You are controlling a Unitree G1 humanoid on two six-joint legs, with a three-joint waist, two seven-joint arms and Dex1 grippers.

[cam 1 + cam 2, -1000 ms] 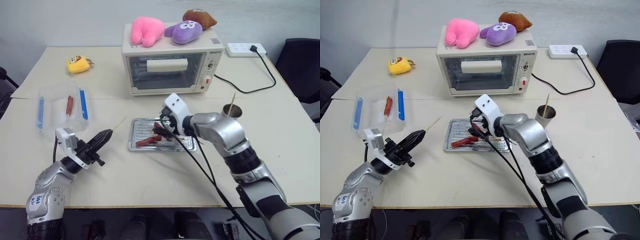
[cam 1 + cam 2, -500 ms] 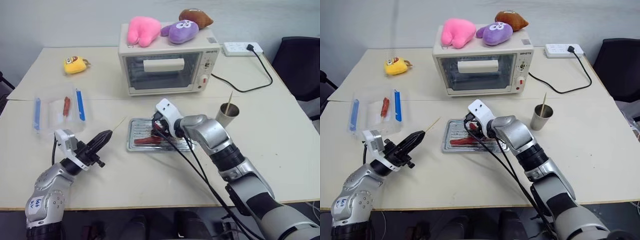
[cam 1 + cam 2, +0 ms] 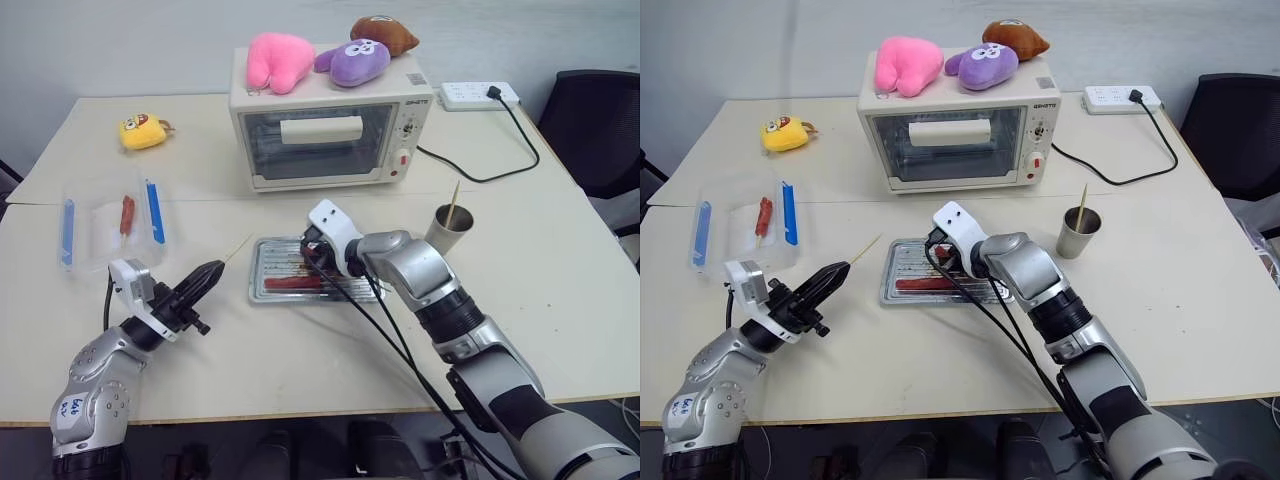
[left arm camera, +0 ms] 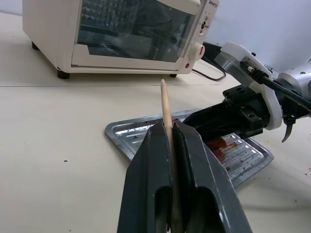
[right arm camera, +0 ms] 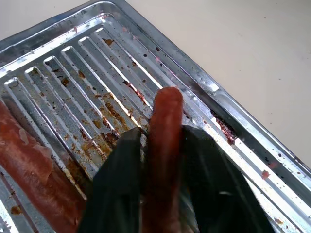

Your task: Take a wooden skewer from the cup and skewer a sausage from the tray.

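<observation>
My right gripper (image 3: 312,260) reaches down into the silver tray (image 3: 262,292). Its black fingers (image 5: 121,165) are shut on a red-brown sausage (image 5: 165,104) that still lies against the ridged tray bottom (image 5: 87,63). A second sausage (image 3: 285,283) lies along the tray's near side. My left gripper (image 3: 213,269) hovers left of the tray, shut on a wooden skewer (image 4: 164,102) whose tip points toward the tray. The metal cup (image 3: 449,228) stands right of the tray with another skewer (image 3: 455,198) upright in it.
Behind the tray stands a toaster oven (image 3: 320,135) with plush toys (image 3: 275,58) on top. At the left a clear box with blue clips (image 3: 105,222) holds a sausage. A yellow toy (image 3: 143,131) and a power strip (image 3: 480,95) lie at the back.
My right gripper has sunk slightly into the tray and shut its fingers on a sausage. The left gripper with its skewer has kept still. The camera has shifted a little.
</observation>
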